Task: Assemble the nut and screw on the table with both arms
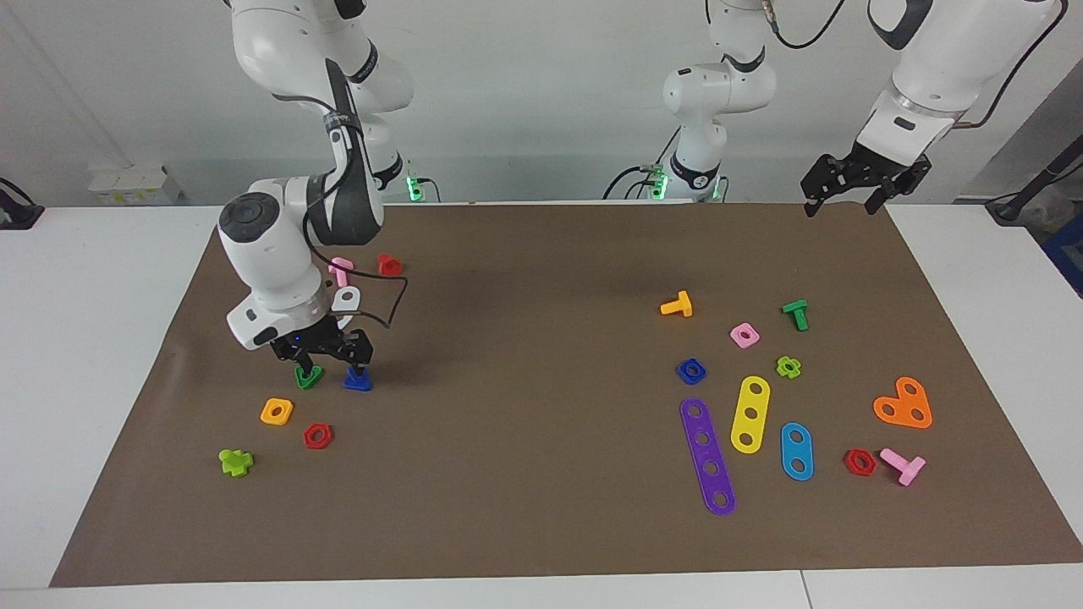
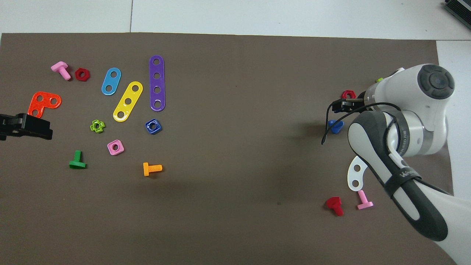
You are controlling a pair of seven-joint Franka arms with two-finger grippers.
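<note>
The dark blue nut (image 1: 691, 370) lies flat on the brown mat (image 1: 541, 507) toward the left arm's end, beside a purple strip; it also shows in the overhead view (image 2: 153, 126). The dark blue screw (image 1: 358, 381) lies toward the right arm's end and shows in the overhead view too (image 2: 335, 126). My right gripper (image 1: 332, 367) is low over the mat, open, with its fingertips still above the blue screw and a green piece (image 1: 308, 377). My left gripper (image 1: 840, 203) waits open, raised over the mat's edge at its own end.
Near the right gripper lie an orange nut (image 1: 277, 411), a red nut (image 1: 318, 436), a lime piece (image 1: 235, 462), a white plate (image 1: 347, 298), and pink and red bolts. By the blue nut lie purple (image 1: 707, 457), yellow and blue strips, a pink nut (image 1: 744, 335) and an orange bolt (image 1: 678, 304).
</note>
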